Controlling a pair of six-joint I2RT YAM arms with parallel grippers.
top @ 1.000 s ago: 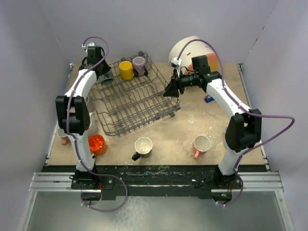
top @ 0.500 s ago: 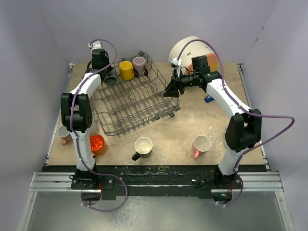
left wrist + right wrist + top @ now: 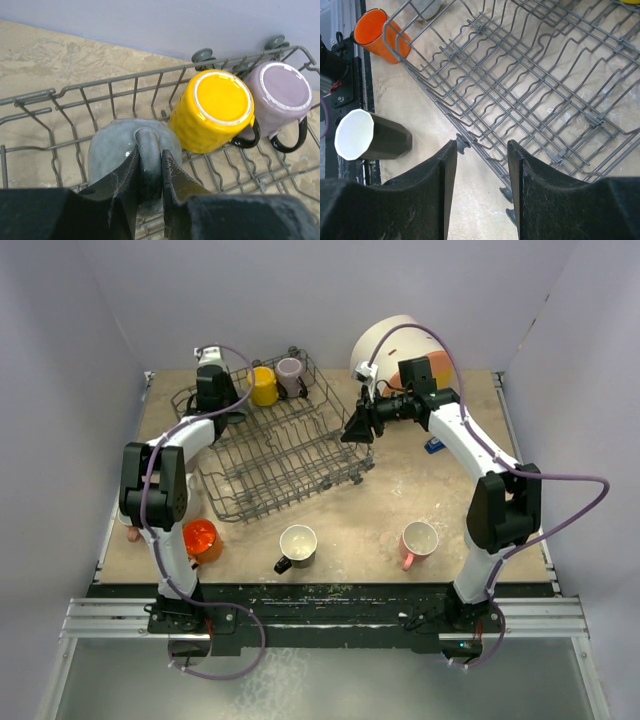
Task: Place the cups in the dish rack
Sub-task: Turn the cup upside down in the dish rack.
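The grey wire dish rack (image 3: 285, 465) sits mid-table. A yellow cup (image 3: 263, 385) and a mauve cup (image 3: 290, 372) stand upside down in its far corner, and both show in the left wrist view, yellow (image 3: 217, 110) and mauve (image 3: 280, 95). My left gripper (image 3: 149, 167) is shut on the handle of a grey cup (image 3: 107, 150), held upside down inside the rack's far left corner, left of the yellow cup. My right gripper (image 3: 482, 155) is open and empty over the rack's right rim (image 3: 485, 150). On the table lie an orange cup (image 3: 201, 538), a dark cup (image 3: 297, 545) and a pink cup (image 3: 418, 540).
A big white cylinder (image 3: 392, 345) with an orange front stands behind the right arm. A small blue item (image 3: 434, 446) lies in front of it. Another cup (image 3: 130, 522) sits at the table's left edge, half hidden by the left arm. Walls close in on three sides.
My left gripper has moved the grey cup slightly rightward in the rack's far left corner. The right arm has not moved.
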